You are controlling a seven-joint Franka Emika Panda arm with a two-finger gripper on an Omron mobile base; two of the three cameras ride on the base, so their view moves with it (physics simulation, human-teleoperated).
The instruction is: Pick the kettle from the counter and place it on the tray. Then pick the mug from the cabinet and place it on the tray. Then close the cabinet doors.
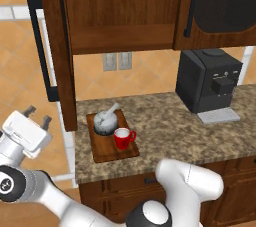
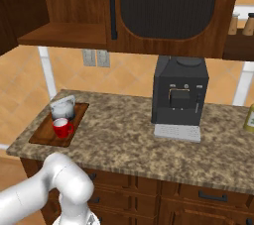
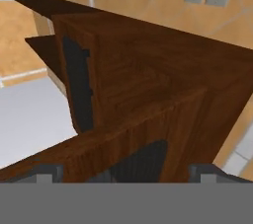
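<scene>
The silvery kettle [image 1: 106,121] [image 2: 63,107] and the red mug [image 1: 122,138] [image 2: 62,128] both stand on the dark wooden tray [image 1: 107,155] [image 2: 42,135] at the left end of the granite counter [image 1: 170,131]. The cabinet's left door [image 1: 62,56] stands swung open, edge-on, with its black bar handle [image 1: 39,46] on the outer side. The right door [image 1: 220,6] [image 2: 168,6] is shut. Inside the cabinet the shelf [image 2: 64,35] is bare. My gripper [image 1: 39,115] [image 3: 127,173] is open, fingers pointing up, just below the open door's handle and holding nothing. Dark door wood looms close in the hand view.
A big black coffee machine [image 1: 207,81] [image 2: 179,90] stands on the counter to the right. Wall sockets [image 1: 117,61] sit under the cabinet. Spice jars [image 2: 243,23] and a yellowish bottle [image 2: 249,117] are at the far right. Dark drawers [image 2: 208,196] run below the counter.
</scene>
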